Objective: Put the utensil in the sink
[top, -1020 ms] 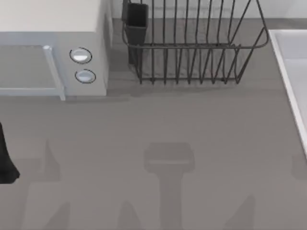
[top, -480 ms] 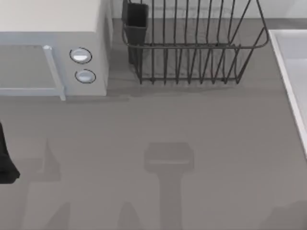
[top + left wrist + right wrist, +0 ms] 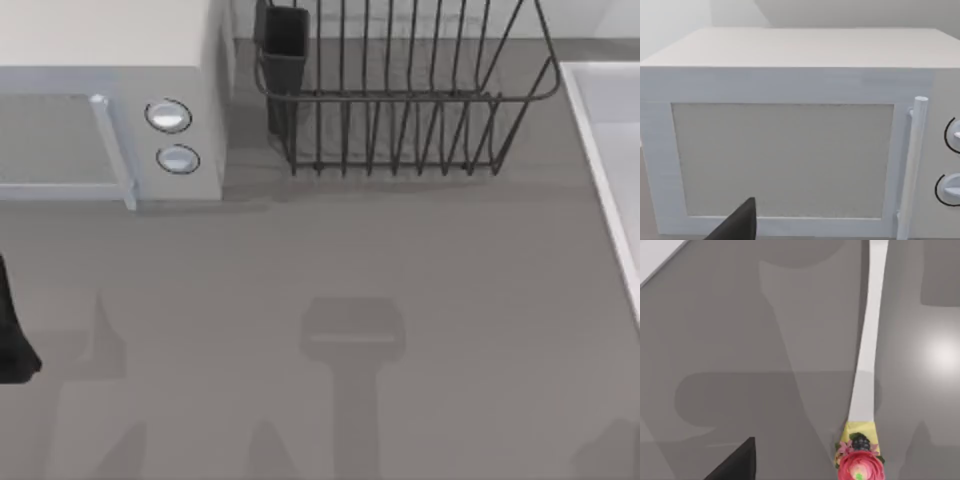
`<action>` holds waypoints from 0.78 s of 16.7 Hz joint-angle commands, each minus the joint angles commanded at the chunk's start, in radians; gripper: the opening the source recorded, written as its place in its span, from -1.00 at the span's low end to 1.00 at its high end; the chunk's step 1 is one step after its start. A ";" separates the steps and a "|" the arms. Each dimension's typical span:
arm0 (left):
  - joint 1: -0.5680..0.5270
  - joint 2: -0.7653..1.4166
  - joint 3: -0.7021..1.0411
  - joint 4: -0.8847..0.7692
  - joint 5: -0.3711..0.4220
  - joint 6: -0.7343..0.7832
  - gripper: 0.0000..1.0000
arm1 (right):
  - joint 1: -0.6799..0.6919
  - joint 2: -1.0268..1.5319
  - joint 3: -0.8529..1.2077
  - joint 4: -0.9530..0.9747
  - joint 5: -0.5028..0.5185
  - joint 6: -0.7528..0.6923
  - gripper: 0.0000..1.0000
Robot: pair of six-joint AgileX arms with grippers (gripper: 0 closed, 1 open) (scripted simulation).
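Observation:
The utensil (image 3: 863, 390) has a long white blade and a handle end decorated with a pink flower. In the right wrist view it lies over the grey table surface. A dark part of my right gripper (image 3: 735, 465) sits beside the flowered end, apart from it. The sink (image 3: 600, 170) is the pale basin with a raised rim at the table's right edge. My left arm (image 3: 12, 340) is parked at the left edge, and its gripper (image 3: 737, 225) faces the microwave door.
A white microwave (image 3: 110, 100) with two round knobs fills the back left. A dark wire dish rack (image 3: 400, 100) with a black cup (image 3: 285, 40) stands at the back middle. Bare grey tabletop (image 3: 350, 260) spreads in front of them.
The shadow at the top view's lower right corner has moved from the right edge down to the bottom corner. The left arm has not moved.

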 joint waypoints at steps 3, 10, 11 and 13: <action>0.000 0.000 0.000 0.000 0.000 0.000 1.00 | 0.004 -0.004 -0.003 0.003 0.001 -0.001 1.00; 0.000 0.000 0.000 0.000 0.000 0.000 1.00 | 0.027 0.104 -0.119 0.231 0.000 0.028 1.00; 0.000 0.000 0.000 0.000 0.000 0.000 1.00 | 0.032 0.132 -0.149 0.292 0.000 0.035 1.00; 0.000 0.000 0.000 0.000 0.000 0.000 1.00 | 0.044 0.182 -0.204 0.401 0.001 0.047 1.00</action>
